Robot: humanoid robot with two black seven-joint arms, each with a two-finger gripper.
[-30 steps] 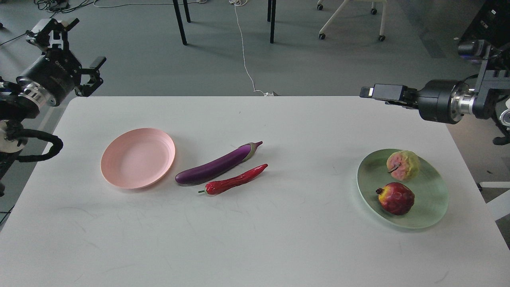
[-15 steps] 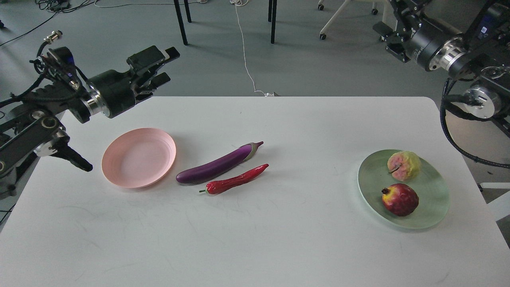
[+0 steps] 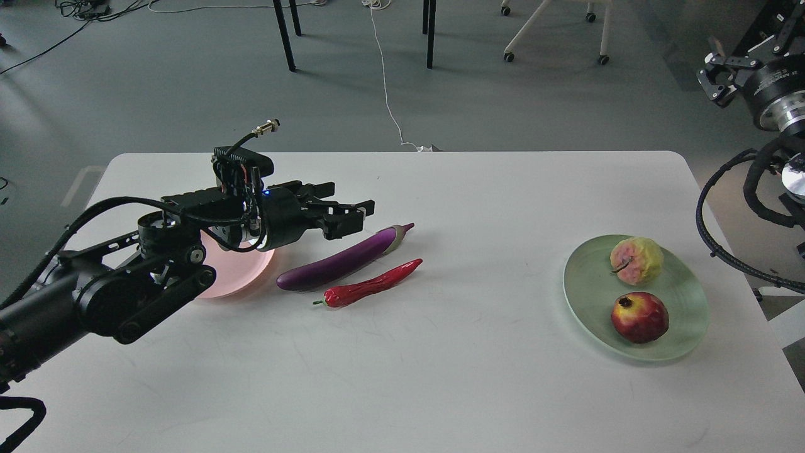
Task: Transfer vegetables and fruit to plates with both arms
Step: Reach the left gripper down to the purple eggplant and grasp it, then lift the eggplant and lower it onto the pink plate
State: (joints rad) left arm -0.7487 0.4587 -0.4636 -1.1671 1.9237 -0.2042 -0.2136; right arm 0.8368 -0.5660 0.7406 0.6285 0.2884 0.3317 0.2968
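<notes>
The jaws of the left gripper (image 3: 358,214) stand parted and grasp nothing, hovering just left of the eggplant (image 3: 343,260); the right gripper (image 3: 717,78) sits high at the far right edge, open and empty. The fruit half looks done: the pomegranate (image 3: 639,317) and the custard apple (image 3: 636,260) both lie in the green plate (image 3: 585,289). The vegetables are left: the eggplant and the chili pepper (image 3: 370,287) lie side by side on the white bench (image 3: 440,377), just right of the pink plate (image 3: 236,277), which the left arm partly hides. Nothing else crowds them; chair and table legs stand on the floor beyond.
</notes>
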